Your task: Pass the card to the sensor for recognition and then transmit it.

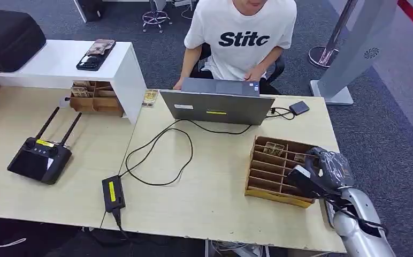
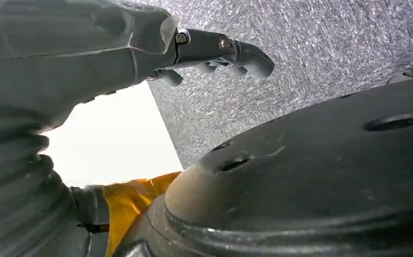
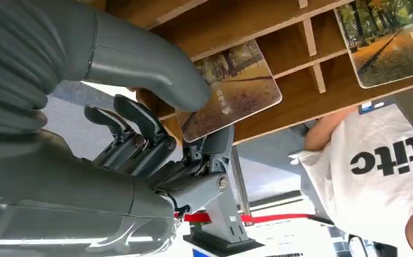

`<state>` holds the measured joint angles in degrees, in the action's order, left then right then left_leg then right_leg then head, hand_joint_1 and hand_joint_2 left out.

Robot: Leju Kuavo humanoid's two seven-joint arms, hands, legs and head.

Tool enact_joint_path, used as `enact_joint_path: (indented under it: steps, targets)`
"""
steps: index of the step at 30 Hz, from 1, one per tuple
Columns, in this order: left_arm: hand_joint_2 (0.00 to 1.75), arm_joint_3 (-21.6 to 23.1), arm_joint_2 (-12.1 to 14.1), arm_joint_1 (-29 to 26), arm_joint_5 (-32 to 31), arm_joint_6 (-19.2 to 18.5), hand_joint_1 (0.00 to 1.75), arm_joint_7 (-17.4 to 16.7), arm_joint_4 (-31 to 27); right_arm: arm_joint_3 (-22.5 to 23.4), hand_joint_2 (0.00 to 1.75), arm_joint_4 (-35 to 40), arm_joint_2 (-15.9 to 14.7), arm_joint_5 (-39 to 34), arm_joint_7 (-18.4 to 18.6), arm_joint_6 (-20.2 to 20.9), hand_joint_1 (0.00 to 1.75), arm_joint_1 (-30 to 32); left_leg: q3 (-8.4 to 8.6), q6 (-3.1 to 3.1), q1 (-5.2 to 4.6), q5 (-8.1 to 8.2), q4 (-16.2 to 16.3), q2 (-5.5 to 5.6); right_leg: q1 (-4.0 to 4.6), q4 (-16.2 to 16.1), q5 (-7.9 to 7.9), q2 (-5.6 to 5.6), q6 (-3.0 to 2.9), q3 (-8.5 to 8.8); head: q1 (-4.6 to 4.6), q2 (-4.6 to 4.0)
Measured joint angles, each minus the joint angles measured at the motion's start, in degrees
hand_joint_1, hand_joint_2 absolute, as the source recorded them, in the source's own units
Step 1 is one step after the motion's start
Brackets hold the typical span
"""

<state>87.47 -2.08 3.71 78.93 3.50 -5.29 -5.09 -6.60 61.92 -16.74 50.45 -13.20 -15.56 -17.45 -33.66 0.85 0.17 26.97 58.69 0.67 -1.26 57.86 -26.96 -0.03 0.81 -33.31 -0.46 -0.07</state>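
Observation:
My right hand [image 1: 322,171] is at the right end of the wooden slotted card rack [image 1: 271,170] on the table. In the right wrist view its thumb [image 3: 156,69] lies on a card [image 3: 236,85] printed with an autumn tree scene, and a dark finger sits under the card's edge, so the card is pinched while still partly in its slot. A second card [image 3: 389,43] of the same kind rests in a neighbouring slot. A small dark sensor box [image 1: 299,107] lies beside the laptop, wired to it. My left hand [image 2: 220,51] hangs over grey carpet and holds nothing.
A grey laptop [image 1: 218,104] stands at the table's far edge, and a person in a white T-shirt [image 1: 242,37] sits behind it. A black cable and power brick [image 1: 113,193] cross the middle. A black controller [image 1: 39,159] lies on the left near a white shelf [image 1: 65,61].

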Motion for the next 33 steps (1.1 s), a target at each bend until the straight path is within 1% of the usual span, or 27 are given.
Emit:
enact_joint_path:
  steps: [7,13,21,29,33]
  targets:
    - [1.75,0.0,0.0,0.0,-0.1,0.0,0.0,0.0,0.0,0.0,1.75,0.0,0.0,-0.1,-0.2,0.0,1.75,-0.2,-0.01,0.0,0.0,0.0,0.0,0.0,0.0,0.0,0.0,0.0,0.0,0.0,0.0,0.0]
    - [1.75,0.0,0.0,0.0,-0.5,0.0,0.0,0.0,0.0,0.2,1.75,1.5,0.2,-0.8,-0.3,-1.4,1.75,-0.6,-0.01,0.0,0.0,0.0,0.0,0.0,0.0,0.0,0.0,0.0,0.0,0.01,-0.02,0.0]
    - [1.75,0.0,0.0,0.0,-0.7,0.0,0.0,0.0,0.0,0.9,1.75,6.8,0.4,-2.3,-0.6,-2.1,1.75,-2.3,-0.01,0.0,0.0,0.0,0.0,0.0,0.0,0.0,0.0,-0.01,0.0,0.01,-0.02,-0.02]
    - [1.75,0.0,0.0,0.0,-0.7,0.0,0.0,0.0,0.0,1.5,1.75,13.9,0.4,-3.6,-0.8,-2.8,1.75,-3.3,-0.01,0.0,0.0,0.0,0.0,0.0,0.0,0.0,0.0,0.0,0.0,0.01,-0.02,0.0]
    - [1.75,0.0,0.0,0.1,-1.3,-0.1,0.0,0.0,0.0,1.4,1.75,15.4,0.4,-3.6,-0.6,-2.4,1.75,-5.7,-0.02,0.0,0.0,0.0,0.0,-0.01,0.0,0.0,0.01,0.01,0.0,0.01,0.0,0.0]
